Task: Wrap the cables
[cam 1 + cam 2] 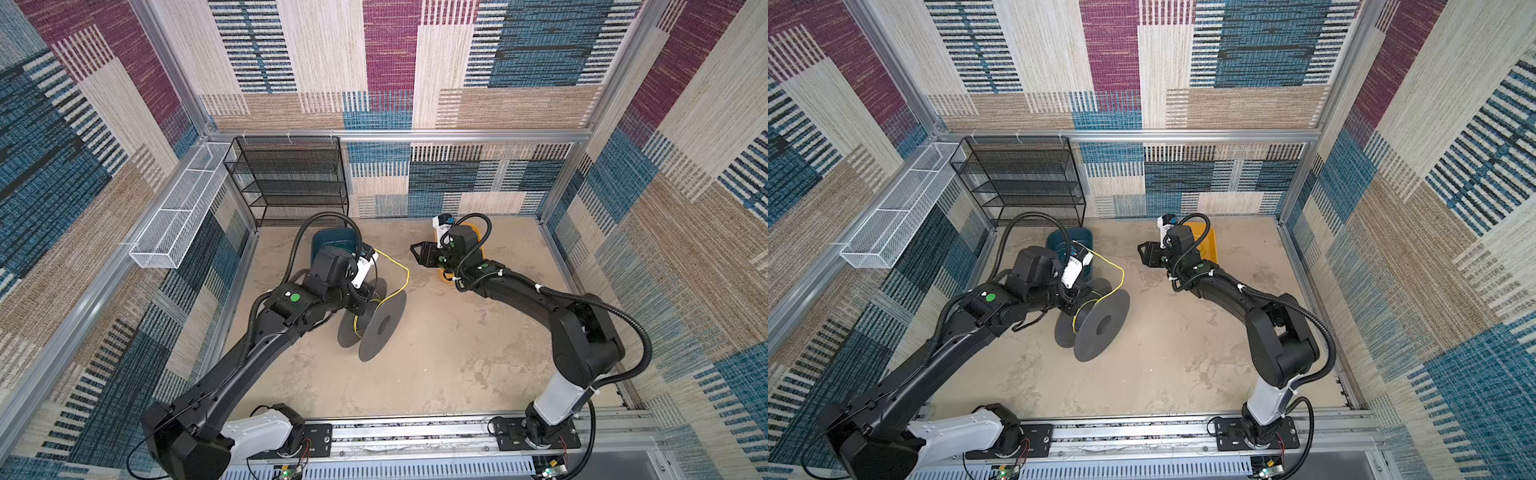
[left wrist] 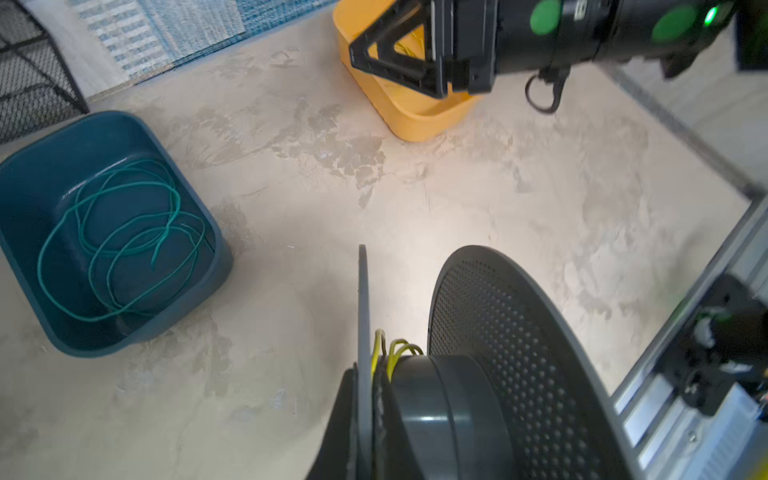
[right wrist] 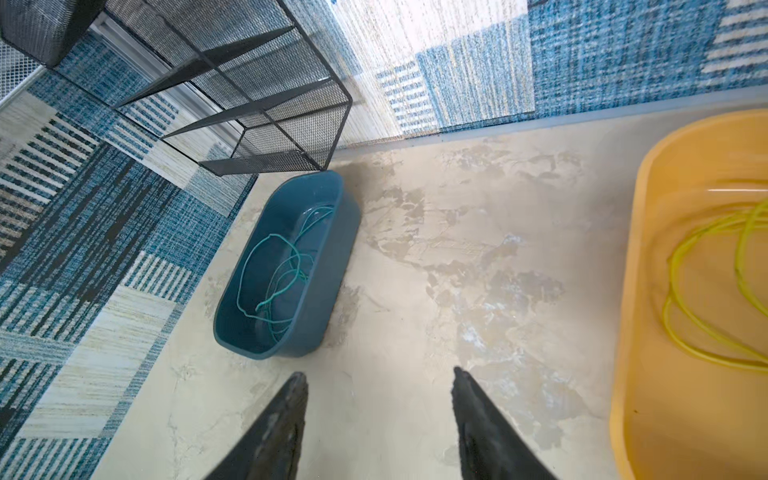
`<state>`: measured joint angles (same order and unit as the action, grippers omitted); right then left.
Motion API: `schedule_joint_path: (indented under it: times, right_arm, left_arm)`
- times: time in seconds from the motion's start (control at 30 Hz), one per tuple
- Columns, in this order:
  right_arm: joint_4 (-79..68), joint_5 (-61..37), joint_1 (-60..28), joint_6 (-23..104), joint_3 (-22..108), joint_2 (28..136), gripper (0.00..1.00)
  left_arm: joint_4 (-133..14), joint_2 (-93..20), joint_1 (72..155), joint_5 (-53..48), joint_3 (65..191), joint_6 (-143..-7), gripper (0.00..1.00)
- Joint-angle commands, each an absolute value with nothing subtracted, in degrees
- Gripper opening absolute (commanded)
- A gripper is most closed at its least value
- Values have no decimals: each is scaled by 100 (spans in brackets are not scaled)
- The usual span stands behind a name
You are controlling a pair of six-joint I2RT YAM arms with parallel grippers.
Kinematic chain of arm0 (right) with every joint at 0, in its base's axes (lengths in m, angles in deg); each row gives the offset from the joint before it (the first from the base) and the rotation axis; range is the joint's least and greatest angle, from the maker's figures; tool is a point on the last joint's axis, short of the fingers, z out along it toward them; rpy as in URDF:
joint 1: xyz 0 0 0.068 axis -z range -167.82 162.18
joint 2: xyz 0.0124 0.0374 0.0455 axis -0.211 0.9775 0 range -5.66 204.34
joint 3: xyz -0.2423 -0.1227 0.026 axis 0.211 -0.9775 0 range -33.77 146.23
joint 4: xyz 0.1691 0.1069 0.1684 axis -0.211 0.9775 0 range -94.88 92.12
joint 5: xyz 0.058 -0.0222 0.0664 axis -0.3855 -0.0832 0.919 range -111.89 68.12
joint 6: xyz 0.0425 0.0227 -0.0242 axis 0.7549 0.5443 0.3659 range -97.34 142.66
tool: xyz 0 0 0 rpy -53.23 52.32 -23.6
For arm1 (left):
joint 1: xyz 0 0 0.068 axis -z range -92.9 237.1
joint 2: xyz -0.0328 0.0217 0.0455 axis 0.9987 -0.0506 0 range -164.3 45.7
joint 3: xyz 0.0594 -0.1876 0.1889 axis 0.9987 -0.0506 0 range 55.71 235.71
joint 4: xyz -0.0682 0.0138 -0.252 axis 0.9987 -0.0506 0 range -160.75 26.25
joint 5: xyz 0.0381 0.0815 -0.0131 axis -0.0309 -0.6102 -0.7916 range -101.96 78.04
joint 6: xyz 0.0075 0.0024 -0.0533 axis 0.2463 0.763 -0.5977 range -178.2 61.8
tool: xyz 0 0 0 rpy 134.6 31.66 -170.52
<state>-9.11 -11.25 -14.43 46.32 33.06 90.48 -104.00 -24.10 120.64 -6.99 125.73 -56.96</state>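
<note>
A dark grey spool (image 1: 382,328) (image 1: 1100,324) hangs in the air left of the middle. My left gripper (image 2: 365,370) is shut on its thin flange (image 2: 363,299). A few turns of yellow cable (image 2: 395,349) sit on the hub. The rest arcs out in a loose loop (image 1: 405,274) (image 1: 1121,270) above the floor. More yellow cable (image 3: 673,266) lies coiled in the yellow bin (image 3: 631,249) (image 1: 1208,245). My right gripper (image 3: 380,374) (image 1: 417,253) (image 1: 1144,253) hovers open beside that bin, with nothing between its fingers.
A teal bin (image 3: 332,257) (image 2: 216,249) holding a green cable (image 3: 270,282) (image 2: 124,232) stands at the back left, partly under my left wrist. A black mesh shelf (image 1: 291,178) and a white wire basket (image 1: 178,208) line the back-left walls.
</note>
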Motion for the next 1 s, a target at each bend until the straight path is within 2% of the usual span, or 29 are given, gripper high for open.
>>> schedule_joint_path:
  times: [0.0, 0.13, 0.2, 0.27, 0.3, 0.37, 0.43, 0.6, 0.97]
  right_arm:
    - [-807, -1396, -1449, 4362, 3064, 8633, 57]
    - [-643, -1492, -1454, 4202, 2816, 7856, 49]
    - [-564, -1353, -1513, 3942, 2820, 7425, 40]
    - [-499, -922, -1702, 3575, 2872, 7055, 26]
    - [-405, -684, -1821, 3435, 2953, 6982, 25]
    - [35, -491, -2181, 3231, 3161, 6919, 25]
    - [218, -571, -2510, 3114, 3143, 6864, 31]
    - [460, -195, -2760, 2941, 3109, 6903, 36]
    - [402, 143, -2763, 2913, 3078, 6950, 29]
  left_arm:
    - [-10796, -2591, 12126, -1110, 12625, -5040, 0]
    - [-10844, -2785, 12339, -1726, 12621, -4932, 0]
    - [-10898, -2893, 12462, -1937, 12672, -4844, 0]
    - [-10909, -2978, 12566, -2112, 12691, -4720, 0]
    - [-10902, -2995, 12579, -2105, 12697, -4697, 0]
    - [-10902, -3033, 12585, -2141, 12721, -4674, 0]
    - [-10902, -3045, 12593, -2205, 12729, -4655, 0]
    - [-10897, -2952, 12633, -2070, 12647, -4581, 0]
    - [-10909, -2943, 12718, -2131, 12662, -4579, 0]
